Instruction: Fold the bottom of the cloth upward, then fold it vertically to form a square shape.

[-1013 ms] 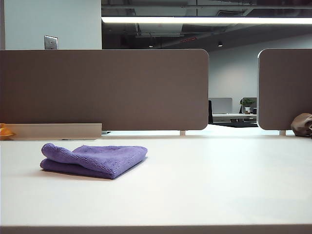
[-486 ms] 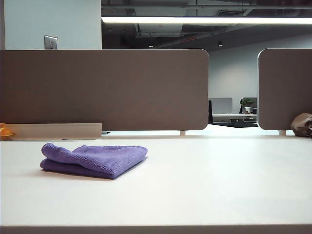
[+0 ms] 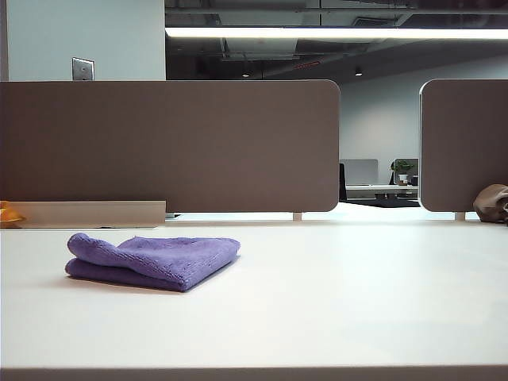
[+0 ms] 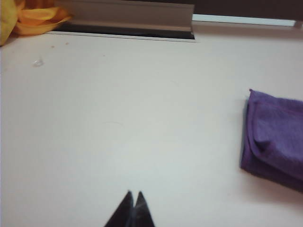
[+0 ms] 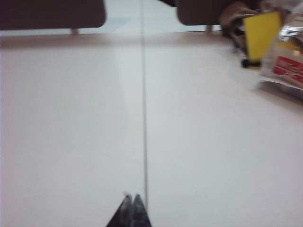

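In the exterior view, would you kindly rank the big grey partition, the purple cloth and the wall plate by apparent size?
1. Big grey partition, largest.
2. Purple cloth, though it is nearer the camera.
3. Wall plate, smallest and farthest, so its true size is unsure.

I see a big white worktop (image 3: 333,302). Behind it stand two brown divider walls (image 3: 171,147), with a gap between them. A small brown bag (image 3: 492,203) sits far back on the right. Something orange (image 3: 9,214) peeks in at the far left edge. A yellow card (image 5: 262,32) stands by a shiny packet (image 5: 284,64).
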Tool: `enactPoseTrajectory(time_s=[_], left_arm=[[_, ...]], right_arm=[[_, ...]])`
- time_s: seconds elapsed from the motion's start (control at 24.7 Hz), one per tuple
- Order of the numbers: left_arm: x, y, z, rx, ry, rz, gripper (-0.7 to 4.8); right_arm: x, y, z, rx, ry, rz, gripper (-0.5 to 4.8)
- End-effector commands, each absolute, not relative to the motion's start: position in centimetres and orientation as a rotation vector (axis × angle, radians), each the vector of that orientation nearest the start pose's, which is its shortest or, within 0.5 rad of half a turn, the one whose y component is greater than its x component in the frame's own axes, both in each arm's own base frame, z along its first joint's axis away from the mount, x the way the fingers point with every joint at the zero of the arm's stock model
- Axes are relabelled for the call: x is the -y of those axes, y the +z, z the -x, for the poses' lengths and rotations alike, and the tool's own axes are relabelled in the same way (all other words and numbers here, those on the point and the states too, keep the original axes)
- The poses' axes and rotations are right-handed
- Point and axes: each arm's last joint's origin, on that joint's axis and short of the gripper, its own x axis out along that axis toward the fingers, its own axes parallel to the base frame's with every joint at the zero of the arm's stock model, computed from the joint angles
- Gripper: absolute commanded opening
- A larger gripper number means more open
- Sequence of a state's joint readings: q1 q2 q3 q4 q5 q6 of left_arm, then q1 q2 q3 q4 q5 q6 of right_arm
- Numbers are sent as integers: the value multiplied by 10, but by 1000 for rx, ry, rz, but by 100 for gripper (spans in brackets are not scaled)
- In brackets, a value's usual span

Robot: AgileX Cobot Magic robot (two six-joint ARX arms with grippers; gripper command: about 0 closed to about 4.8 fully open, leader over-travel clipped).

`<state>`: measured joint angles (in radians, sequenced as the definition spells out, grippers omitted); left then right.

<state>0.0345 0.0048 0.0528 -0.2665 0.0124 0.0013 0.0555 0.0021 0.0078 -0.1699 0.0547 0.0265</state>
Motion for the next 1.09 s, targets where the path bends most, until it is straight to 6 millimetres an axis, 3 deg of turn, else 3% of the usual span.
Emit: enactPoseTrajectory(time_s=[0.04, 1.09], left_arm=[[-2, 155, -92, -221, -21, -50, -5], [-1, 151, -92, -254, -29, 25, -5]], right_arm=[[-5, 146, -96, -181, 28, -6, 4], [-5, 147, -96, -177, 28, -7, 4]])
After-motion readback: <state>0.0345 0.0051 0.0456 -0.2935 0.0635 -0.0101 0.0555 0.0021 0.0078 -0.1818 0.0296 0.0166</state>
